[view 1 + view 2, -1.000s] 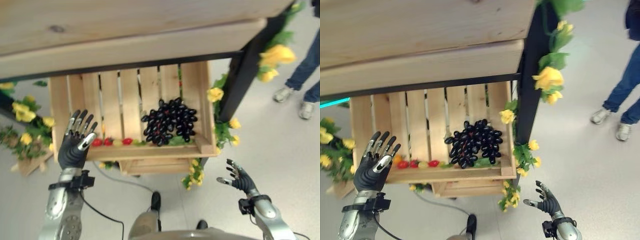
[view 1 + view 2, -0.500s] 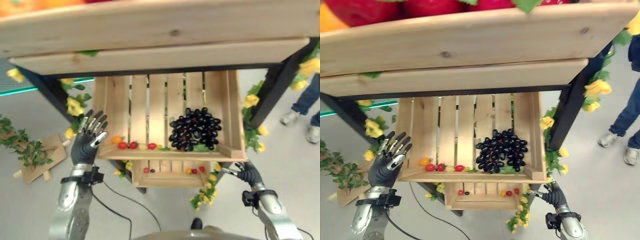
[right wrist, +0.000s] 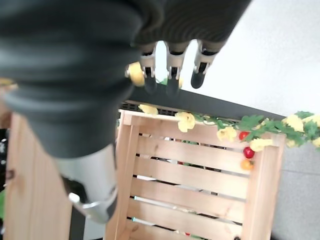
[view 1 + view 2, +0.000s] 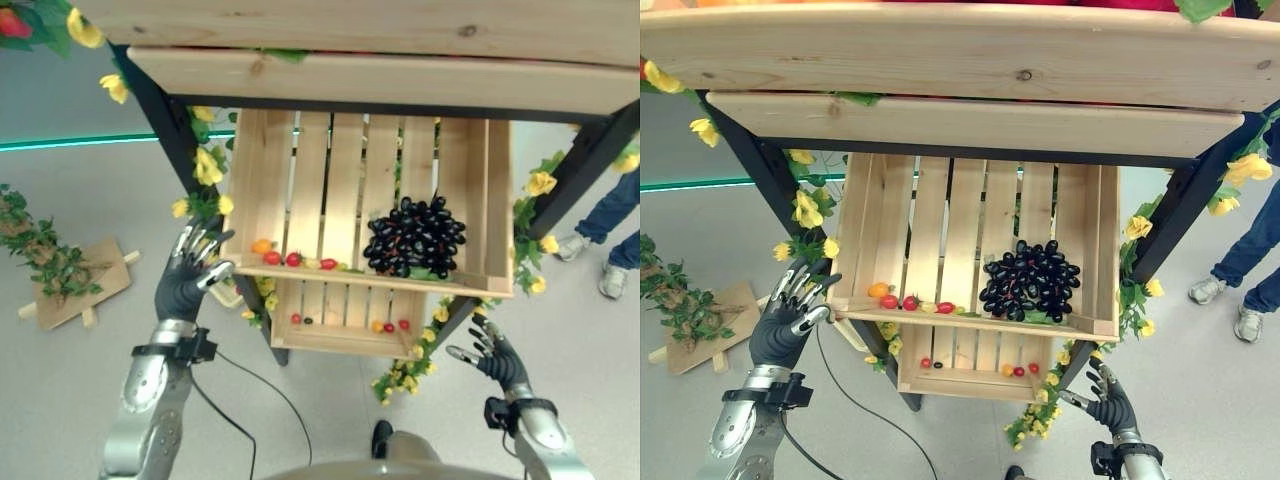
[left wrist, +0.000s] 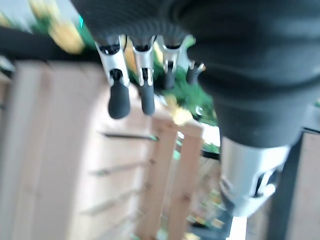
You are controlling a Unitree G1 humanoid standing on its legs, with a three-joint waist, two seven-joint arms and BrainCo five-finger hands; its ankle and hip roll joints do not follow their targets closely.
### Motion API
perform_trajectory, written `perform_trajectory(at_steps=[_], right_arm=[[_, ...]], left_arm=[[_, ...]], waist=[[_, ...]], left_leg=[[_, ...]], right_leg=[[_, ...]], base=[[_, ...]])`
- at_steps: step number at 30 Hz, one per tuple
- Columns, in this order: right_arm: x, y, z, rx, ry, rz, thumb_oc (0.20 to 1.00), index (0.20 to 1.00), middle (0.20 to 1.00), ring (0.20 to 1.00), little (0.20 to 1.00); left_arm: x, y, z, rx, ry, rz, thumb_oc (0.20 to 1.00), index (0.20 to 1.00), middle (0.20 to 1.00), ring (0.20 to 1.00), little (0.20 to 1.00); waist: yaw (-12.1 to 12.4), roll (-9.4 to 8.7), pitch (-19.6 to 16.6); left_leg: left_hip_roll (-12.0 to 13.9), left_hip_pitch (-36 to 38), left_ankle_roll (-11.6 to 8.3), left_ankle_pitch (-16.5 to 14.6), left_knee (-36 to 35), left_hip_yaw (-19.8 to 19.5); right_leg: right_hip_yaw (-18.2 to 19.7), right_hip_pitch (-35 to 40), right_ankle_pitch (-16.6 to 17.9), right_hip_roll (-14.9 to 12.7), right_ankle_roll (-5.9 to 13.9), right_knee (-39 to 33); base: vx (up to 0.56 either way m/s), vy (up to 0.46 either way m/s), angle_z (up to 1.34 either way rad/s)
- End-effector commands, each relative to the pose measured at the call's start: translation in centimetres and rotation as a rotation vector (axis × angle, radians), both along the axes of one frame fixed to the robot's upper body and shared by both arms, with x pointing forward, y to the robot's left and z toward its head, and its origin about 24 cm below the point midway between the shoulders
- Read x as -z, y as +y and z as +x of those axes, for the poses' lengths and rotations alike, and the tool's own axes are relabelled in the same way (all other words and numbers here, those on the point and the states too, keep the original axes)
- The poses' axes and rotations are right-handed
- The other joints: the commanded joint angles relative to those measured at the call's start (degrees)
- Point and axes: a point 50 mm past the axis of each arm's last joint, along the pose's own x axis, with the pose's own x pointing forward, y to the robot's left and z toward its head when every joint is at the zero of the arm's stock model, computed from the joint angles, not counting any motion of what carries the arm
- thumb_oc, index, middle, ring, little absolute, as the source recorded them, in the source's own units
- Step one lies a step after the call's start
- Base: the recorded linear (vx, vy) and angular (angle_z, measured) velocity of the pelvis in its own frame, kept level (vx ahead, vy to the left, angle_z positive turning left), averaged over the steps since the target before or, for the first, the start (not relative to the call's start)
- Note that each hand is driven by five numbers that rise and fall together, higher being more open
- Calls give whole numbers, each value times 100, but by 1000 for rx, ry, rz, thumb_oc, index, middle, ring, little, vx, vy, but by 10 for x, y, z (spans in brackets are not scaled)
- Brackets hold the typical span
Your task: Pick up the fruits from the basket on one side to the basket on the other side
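Left eye view: grapes (image 4: 414, 236) in crate (image 4: 497, 200), apart from both robot hands.

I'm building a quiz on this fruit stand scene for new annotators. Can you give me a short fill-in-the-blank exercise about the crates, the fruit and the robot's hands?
1. The bunch of dark grapes lies in the ____ crate, toward the robot's right.
2. A row of small tomatoes lies along that crate's ____ edge.
3. The left hand, fingers straight, holds ____.
4. The right hand hangs by the yellow ____ beside the lower crate.

Missing words: upper; front; nothing; flowers
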Motion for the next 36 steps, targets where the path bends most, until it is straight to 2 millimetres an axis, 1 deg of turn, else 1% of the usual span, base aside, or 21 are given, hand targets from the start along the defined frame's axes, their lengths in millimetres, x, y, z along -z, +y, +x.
perform_trajectory(at_steps=[1, 4, 6, 8, 9, 11, 14, 15, 16, 18, 20, 21, 24, 25, 26, 27, 28, 29, 31, 33, 36], right_arm=[[-36, 9, 26, -37, -200, 2, 1000, 1000, 1000, 1000, 1000], [-39, 11, 29, -35, -217, 0, 1000, 1000, 1000, 1000, 1000], [-41, 12, 32, -33, -225, -2, 1000, 1000, 1000, 1000, 1000], [-42, 15, 35, -36, -237, 7, 1000, 1000, 1000, 1000, 1000], [-43, 16, 37, -44, -242, 6, 1000, 1000, 1000, 1000, 1000], [-42, 20, 40, -57, -239, 31, 1000, 1000, 1000, 1000, 1000], [-46, 18, 43, -73, -244, 3, 1000, 1000, 1000, 1000, 1000], [-47, 15, 43, -62, -248, -2, 1000, 1000, 1000, 1000, 1000], [-47, 14, 43, -62, -248, -3, 1000, 1000, 1000, 1000, 1000], [-45, 12, 41, -52, -239, -13, 1000, 1000, 1000, 1000, 1000], [-45, 7, 42, -29, -242, -36, 1000, 1000, 1000, 1000, 1000], [-42, 5, 41, -24, -227, -38, 1000, 1000, 1000, 1000, 1000], [-32, 8, 42, -43, -180, -42, 1000, 1000, 1000, 1000, 1000], [-32, 8, 42, -43, -180, -43, 1000, 1000, 1000, 1000, 1000], [-22, 7, 38, -52, -127, -49, 1000, 1000, 1000, 1000, 1000], [-20, 7, 37, -57, -113, -54, 1000, 1000, 1000, 1000, 1000], [-20, 7, 37, -57, -113, -54, 1000, 1000, 1000, 1000, 1000], [-11, 8, 36, -68, -70, -53, 1000, 1000, 1000, 1000, 1000], [-3, 9, 37, -66, -37, -51, 1000, 1000, 1000, 1000, 1000], [3, 9, 38, -64, -11, -49, 1000, 1000, 1000, 1000, 1000], [11, 9, 32, -28, 21, -19, 1000, 1000, 1000, 1000, 1000]], left_arm=[[3, 9, -5, -61, 26, 62, 1000, 1000, 1000, 1000, 1000], [6, 9, -2, -65, 42, 43, 1000, 1000, 1000, 1000, 1000], [11, 10, -1, -73, 67, 41, 1000, 1000, 1000, 1000, 1000], [11, 11, 0, -89, 68, 41, 1000, 1000, 1000, 1000, 1000], [11, 13, 0, -104, 67, 38, 1000, 1000, 1000, 1000, 1000], [17, 14, -3, -121, 87, -8, 1000, 1000, 1000, 1000, 1000], [27, 15, -9, -145, 119, -66, 1000, 1000, 1000, 1000, 1000], [31, 14, -11, -154, 129, -102, 1000, 1000, 1000, 1000, 1000], [31, 14, -11, -154, 129, -103, 1000, 1000, 1000, 1000, 1000], [39, 11, -12, -153, 155, -124, 1000, 1000, 1000, 1000, 1000], [44, 4, -6, -130, 171, -131, 1000, 1000, 1000, 1000, 1000], [47, 4, -5, -128, 183, -126, 1000, 1000, 1000, 1000, 1000], [58, 3, -3, -131, 221, -103, 1000, 1000, 1000, 1000, 1000], [58, 3, -3, -131, 220, -103, 1000, 1000, 1000, 1000, 1000], [66, -1, -2, -116, 262, -93, 1000, 1000, 1000, 1000, 1000], [71, -3, -2, -110, 283, -94, 1000, 1000, 1000, 1000, 1000], [71, -3, -2, -110, 283, -94, 1000, 1000, 1000, 1000, 1000], [77, -5, -1, -93, 313, -64, 1000, 1000, 1000, 1000, 1000], [84, -8, 1, -94, 346, -64, 1000, 1000, 1000, 1000, 1000], [89, -7, 1, -92, 371, -20, 1000, 1000, 1000, 1000, 1000], [99, -10, 2, -78, 423, 28, 1000, 1000, 1000, 1000, 1000]], waist=[[59, 170, 191], [214, 189, 50], [293, 128, -15], [438, 20, -142], [520, -28, -167], [627, -51, -237], [735, 19, -193], [797, 93, -104], [796, 111, -102], [788, 177, 24], [742, 205, 212], [726, 149, 248], [661, 22, 189], [661, 26, 181], [613, -24, 75], [590, -53, 19], [588, -53, 15], [567, -92, -94], [554, -125, -114], [500, -85, -140], [401, -40, -240]], left_leg=[[337, 178, -17, 347, -853, 0], [485, -101, -38, 543, -804, 42], [518, -296, -40, 691, -754, 54], [514, -557, -124, 790, -679, 60], [540, -652, -172, 837, -642, 101], [665, -799, -294, 956, -624, 152], [974, -1090, -544, 1113, -380, 224], [1316, -1328, -791, 1442, -236, 151], [1338, -1332, -807, 1453, -237, 141], [1623, -1453, -959, 1767, -138, 118], [1670, -1576, -1075, 2128, -206, 98], [1571, -1589, -1020, 1999, -85, 102], [1134, -1368, -876, 1373, 154, -231], [1136, -1386, -873, 1392, 149, -232], [782, -1127, -738, 918, 269, -383], [533, -994, -639, 663, 364, -507], [532, -999, -639, 665, 364, -509], [74, -769, -481, 307, 492, -781], [-213, -684, -427, 159, 723, -1083], [-170, -606, -357, 85, 657, -1150], [-30, -311, -311, 272, -46, -1167]], right_leg=[[159, -33, 88, -122, 312, 206], [306, 423, -78, -476, 333, 846], [477, 623, -92, -419, 388, 1308], [407, 1096, -77, -444, 472, 812], [224, 1340, -186, -436, 482, 509], [59, 1598, -746, -267, 470, -81], [44, 1873, -863, -129, 321, -967], [121, 2044, -861, 27, 255, -1497], [122, 2044, -850, 52, 239, -1504], [134, 1984, -871, 258, 121, -1508], [43, 1981, -828, 390, 56, -1508], [37, 1934, -762, 372, 27, -1508], [34, 1798, -624, 284, 61, -1508], [34, 1778, -608, 287, 61, -1508], [26, 1664, -540, 261, 42, -1508], [41, 1600, -497, 264, 36, -1508], [40, 1595, -496, 264, 36, -1508], [106, 1493, -416, 322, 7, -1508], [234, 1359, -336, 361, -18, -1457], [330, 1274, -301, 406, 3, -1379], [249, 1173, -216, 327, 102, -1265]], base=[[-316, -74, 18], [-249, -115, 31], [-252, -175, -23], [-218, -252, -14], [-260, -274, -21], [-260, -289, -62], [-282, -367, -66], [-253, -328, -28], [-284, -346, -41], [-205, -201, -30], [-263, -201, -7], [-303, -187, 9], [-212, -101, 2], [-216, -59, -11], [-203, -42, 3], [-195, -44, -9], [-147, -8, -5], [-128, 15, 0], [-154, 74, -20], [-95, 145, -30], [-66, 190, -23]])
